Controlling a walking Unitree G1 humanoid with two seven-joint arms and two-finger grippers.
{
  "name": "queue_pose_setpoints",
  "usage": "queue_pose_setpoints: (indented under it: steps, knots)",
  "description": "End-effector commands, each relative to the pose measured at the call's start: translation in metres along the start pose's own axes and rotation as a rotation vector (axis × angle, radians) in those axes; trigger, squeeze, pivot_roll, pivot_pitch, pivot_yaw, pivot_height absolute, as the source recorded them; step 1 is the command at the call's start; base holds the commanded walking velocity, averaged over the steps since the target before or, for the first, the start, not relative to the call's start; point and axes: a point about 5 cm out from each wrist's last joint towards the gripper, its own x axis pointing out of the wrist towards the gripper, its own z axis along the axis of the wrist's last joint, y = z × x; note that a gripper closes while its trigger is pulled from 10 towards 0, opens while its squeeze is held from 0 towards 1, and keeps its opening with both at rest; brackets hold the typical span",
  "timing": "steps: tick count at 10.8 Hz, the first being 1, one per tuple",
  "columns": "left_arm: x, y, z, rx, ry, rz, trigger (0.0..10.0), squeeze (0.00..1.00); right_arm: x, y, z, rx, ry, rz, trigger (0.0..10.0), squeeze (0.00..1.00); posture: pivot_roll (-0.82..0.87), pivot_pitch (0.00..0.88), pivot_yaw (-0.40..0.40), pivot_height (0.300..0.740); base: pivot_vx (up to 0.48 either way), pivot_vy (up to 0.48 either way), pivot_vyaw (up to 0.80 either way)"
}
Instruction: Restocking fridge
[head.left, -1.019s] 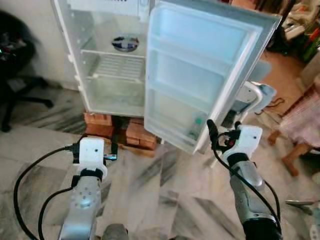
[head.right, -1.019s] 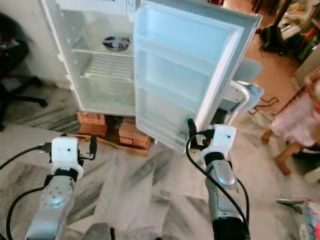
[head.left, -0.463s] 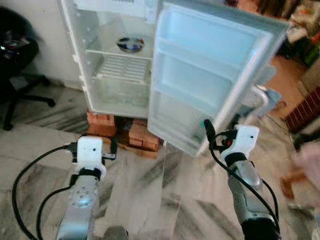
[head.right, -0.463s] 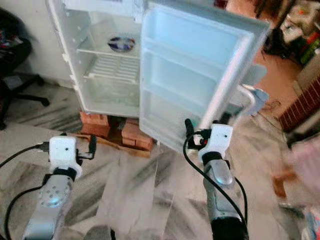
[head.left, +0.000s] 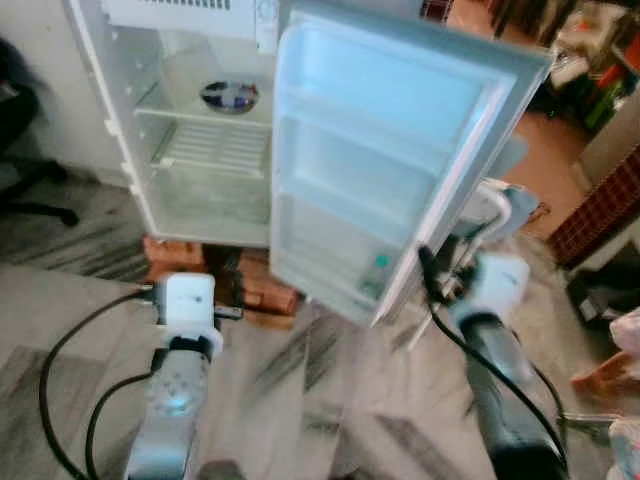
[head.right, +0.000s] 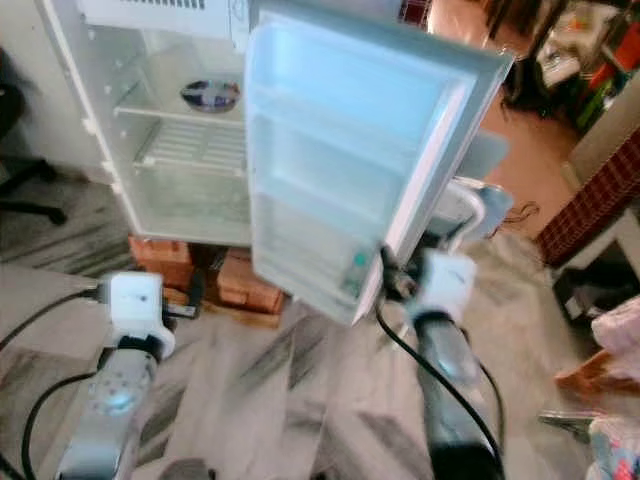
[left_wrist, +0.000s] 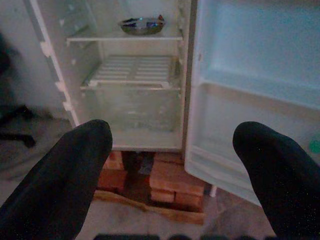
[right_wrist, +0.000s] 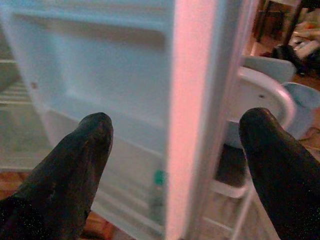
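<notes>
Two grippers: left gripper (left_wrist: 170, 150) and right gripper (right_wrist: 175, 150), both with fingers spread, holding nothing.
Fridge (head.left: 190, 150): stands on bricks (head.left: 175, 250), door (head.left: 390, 160) wide open.
Right gripper position: at the door's free edge.
Inside: bowl (head.left: 229, 96) on the upper shelf; small bottle (head.left: 378, 270) in the lowest door rack.

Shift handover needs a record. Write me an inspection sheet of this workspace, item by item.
Surface: grey-streaked marble floor.
Job's things: white fridge on red bricks, its door wide open; round metal dish on the upper shelf; small green-capped bottle in the lowest door rack.
Clutter: white plastic chair behind the door.
Grippers: left gripper open, facing the fridge; right gripper open, fingers either side of the door's edge.
Cables: black cables along both arms.
Surroundings: black office chair.
</notes>
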Motion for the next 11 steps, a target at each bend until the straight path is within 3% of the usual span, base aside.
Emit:
queue_pose_setpoints:
  steps: [1,3,5,7,11]
  knots:
    - [-0.008,0.007,-0.009,0.008,0.026,0.011,10.0,0.0,-0.01,0.008,-0.004,0.012,0.013,0.029,10.0,0.0,0.17,0.056,-0.11,0.74,0.0,0.0,0.0]
    - [-0.01,0.019,-0.013,0.032,0.018,0.041,10.0,0.0,-0.016,0.013,-0.006,0.027,0.012,0.02,10.0,0.0,0.17,0.057,-0.113,0.74,0.0,0.0,0.0]
    - [-0.002,0.028,-0.001,0.051,-0.027,0.066,10.0,0.0,-0.013,0.019,-0.002,0.017,-0.006,0.038,10.0,0.0,0.19,0.063,-0.102,0.74,0.0,0.0,0.0]
    - [-0.004,0.029,-0.002,0.064,-0.034,0.051,10.0,0.0,-0.009,0.015,0.002,0.004,-0.015,0.031,10.0,0.0,0.2,0.058,-0.099,0.74,0.0,0.0,0.0]
    - [-0.003,0.023,-0.001,0.055,-0.037,0.038,10.0,0.0,-0.005,0.011,0.006,-0.006,-0.025,0.028,10.0,0.0,0.2,0.052,-0.107,0.74,0.0,-0.366,0.0]
